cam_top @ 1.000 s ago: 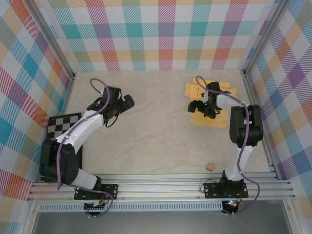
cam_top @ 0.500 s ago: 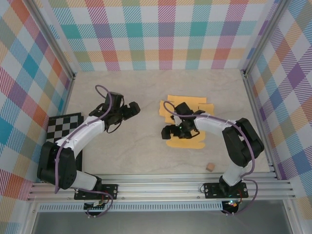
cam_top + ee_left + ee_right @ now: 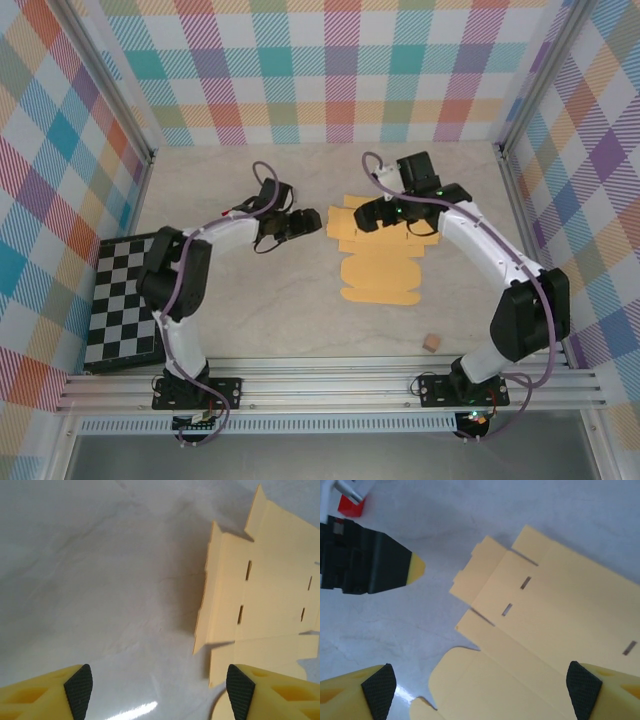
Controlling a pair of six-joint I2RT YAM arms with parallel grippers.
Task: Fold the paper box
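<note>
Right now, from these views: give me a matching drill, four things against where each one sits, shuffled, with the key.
Things:
1. paper box
2. cube
3. checkerboard
4. left end effector

Places:
A. near edge, by the right arm's base
B. just left of the paper box, open
C. far left side of the table
D. lying flat, mid-table

Pairs: 1-D, 2-A, 3-C, 4-B

1. walls (image 3: 340, 70) on three sides, bright plaid in teal, orange, pink and purple.
2. pale marbled tabletop (image 3: 270, 310), with a soft glare spot (image 3: 135, 711) on it.
3. aluminium rails (image 3: 330, 385) along the near edge, and posts (image 3: 103, 82) in the far corners.
4. black-and-white checkerboard (image 3: 115, 310) lying flat by the left wall.
</note>
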